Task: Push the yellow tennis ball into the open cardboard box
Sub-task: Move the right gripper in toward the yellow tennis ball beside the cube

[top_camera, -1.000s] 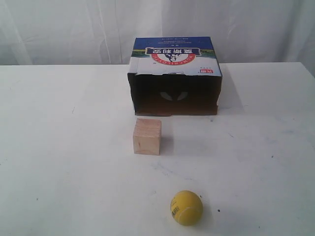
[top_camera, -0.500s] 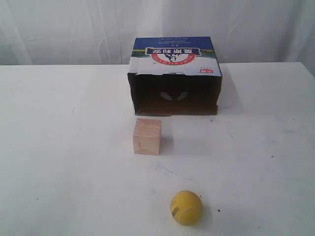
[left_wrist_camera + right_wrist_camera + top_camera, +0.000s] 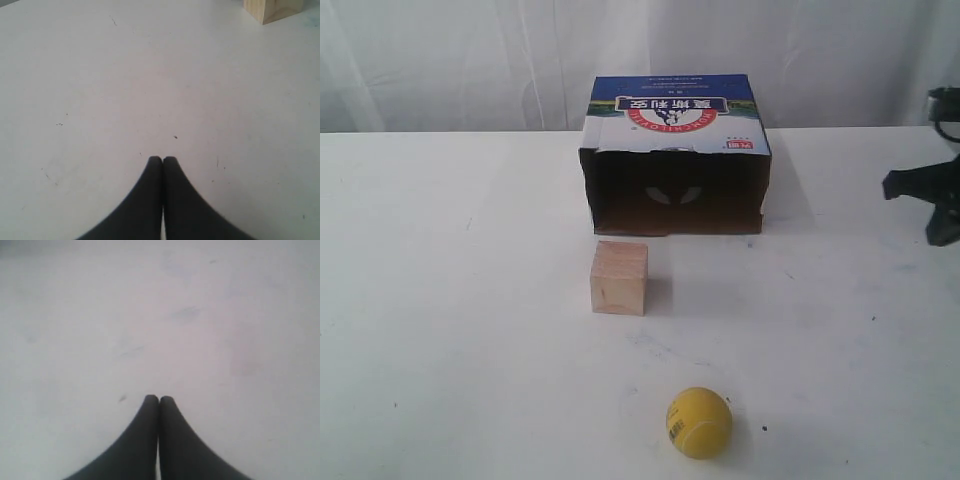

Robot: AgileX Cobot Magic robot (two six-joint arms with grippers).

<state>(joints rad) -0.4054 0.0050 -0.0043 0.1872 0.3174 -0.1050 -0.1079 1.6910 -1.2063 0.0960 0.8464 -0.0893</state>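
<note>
Resting on the white bench point(image 3: 450, 300), the yellow tennis ball point(image 3: 699, 423) lies well apart from the open cardboard box point(image 3: 677, 155); a wooden cube point(image 3: 619, 278) sits nearer its mouth. The left hand point(image 3: 162, 159) and the right hand point(image 3: 159, 399) are closed, seemingly empty.

Place: a robot test setup in a lab-like room.
Desk: one plain white desk point(image 3: 440, 330) carries everything. Its surface shows faint scuffs and small dark specks.
Backdrop: a white curtain point(image 3: 470, 60) hangs in folds behind the desk's far edge and closes off the rest of the room.
Props: three unrelated things stand apart from one another on the desk, laid out like a trial: the open cardboard box point(image 3: 675, 120), a pale wooden cube point(image 3: 619, 278) and the yellow tennis ball point(image 3: 699, 422).
Machinery: a dark robot arm point(image 3: 930, 185) shows at the right edge of the exterior view. The wrist cameras look past the black left gripper point(image 3: 162, 159) and right gripper point(image 3: 159, 398) onto the white desk.
</note>
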